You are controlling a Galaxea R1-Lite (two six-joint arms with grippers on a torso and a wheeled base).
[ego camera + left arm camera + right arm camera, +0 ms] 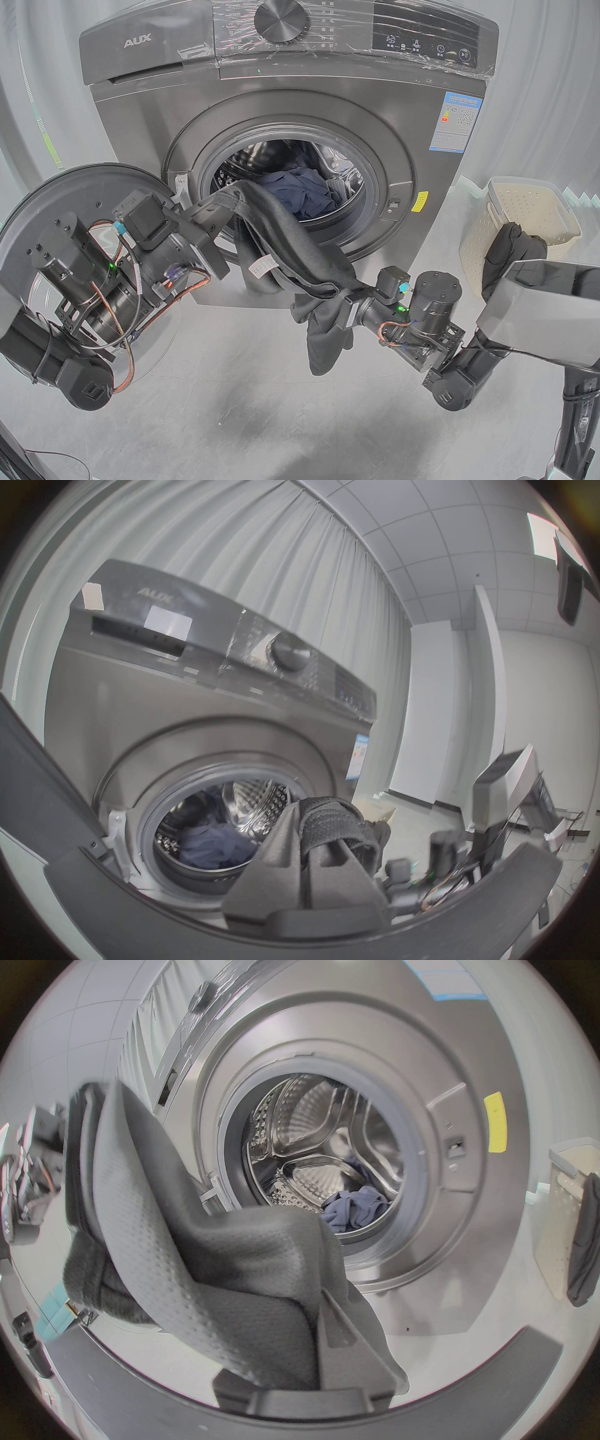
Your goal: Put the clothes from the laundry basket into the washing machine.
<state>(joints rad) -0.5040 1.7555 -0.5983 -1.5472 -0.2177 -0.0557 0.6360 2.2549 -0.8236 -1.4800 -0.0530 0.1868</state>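
The dark grey garment hangs stretched between both grippers just before the washing machine opening, probably spread so it clears the rim. The left gripper pinches one end beside the opening. The right gripper clamps the other end, lower (loose cloth dangles beneath). Blue clothes lie inside, and another dark piece drapes over the rim of the laundry basket.

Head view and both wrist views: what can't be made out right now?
- Cream plastic laundry basket: its contents. Head view, the right arm's grey shell covers its lower part; right wrist view, the frame edge cuts it off.
- Steel drum, lower front: head view, the dark grey mesh garment hangs across the opening.
- Right gripper: its fingertips, head view, buried in that garment's folds.
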